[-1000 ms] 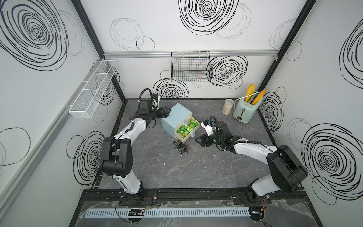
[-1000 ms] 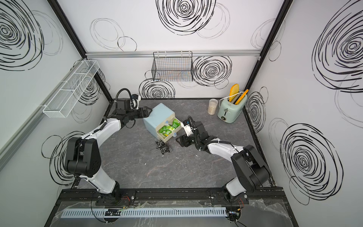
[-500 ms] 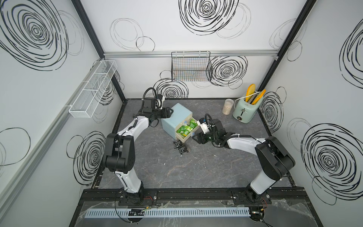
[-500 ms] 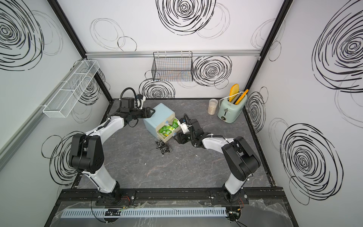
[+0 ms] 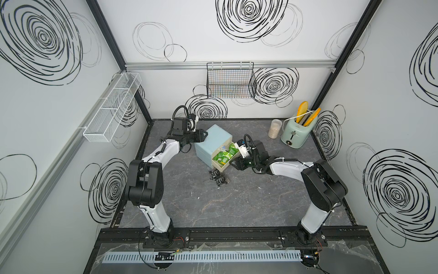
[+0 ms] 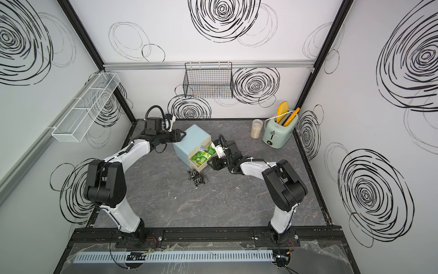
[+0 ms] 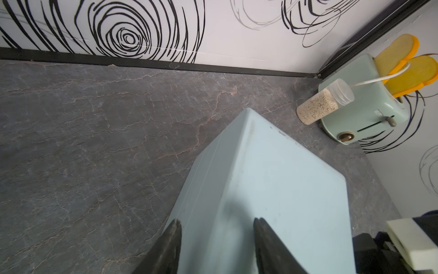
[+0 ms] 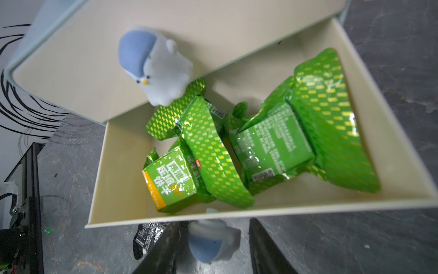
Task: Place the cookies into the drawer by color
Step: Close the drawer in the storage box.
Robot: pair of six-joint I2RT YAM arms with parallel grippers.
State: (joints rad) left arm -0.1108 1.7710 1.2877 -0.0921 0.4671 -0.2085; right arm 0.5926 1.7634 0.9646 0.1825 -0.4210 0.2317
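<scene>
Showing, both top views: green cookies (image 5: 225, 155) in open drawer (image 5: 219, 168), black cookies (image 5: 219, 178) just beside it, toward table (image 5: 237, 201) near edge | left wrist: left gripper (image 7: 216, 223) spread astride cabinet (image 7: 272, 178) top edge | right wrist: right gripper (image 8: 214, 224) spread around knob (image 8: 211, 245) | black cookies likely light, crinkly, slippery: pinch across middle.
</scene>
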